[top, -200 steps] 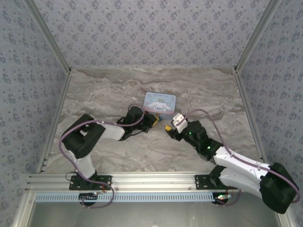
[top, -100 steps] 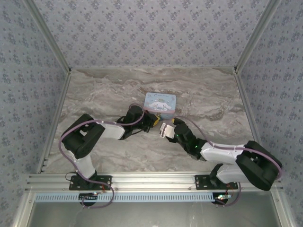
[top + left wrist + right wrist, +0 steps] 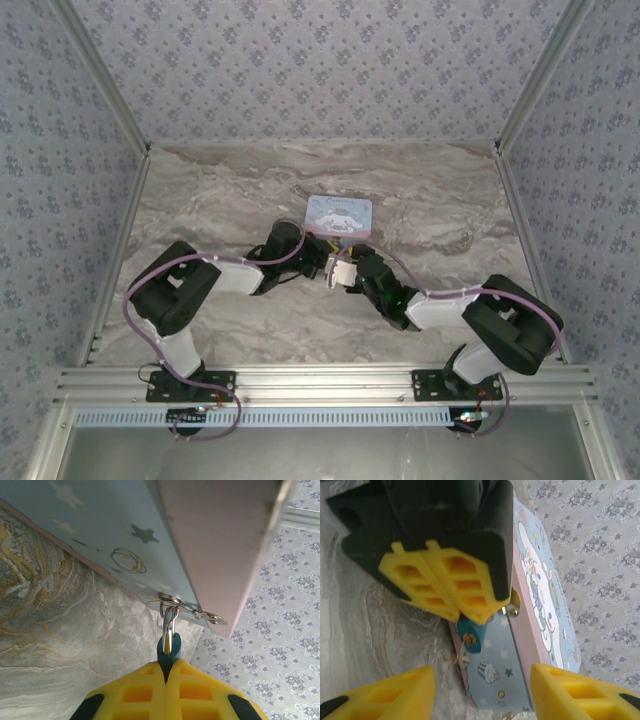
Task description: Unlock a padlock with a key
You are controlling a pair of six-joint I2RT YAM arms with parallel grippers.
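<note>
At the marbled worktop's (image 3: 220,190) middle, the tiny teal-blue padlock (image 3: 470,632) hangs by its thin metal shackle from the light-blue cartoon tin's (image 3: 338,214) hasp (image 3: 172,601). The left gripper (image 3: 165,667) clamps its body, and the right gripper (image 3: 482,680) gapes just beside it.

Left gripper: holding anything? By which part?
The left gripper is shut on the padlock, pinching its teal body; the shackle sticks out, hooked through the tin's hasp.
</note>
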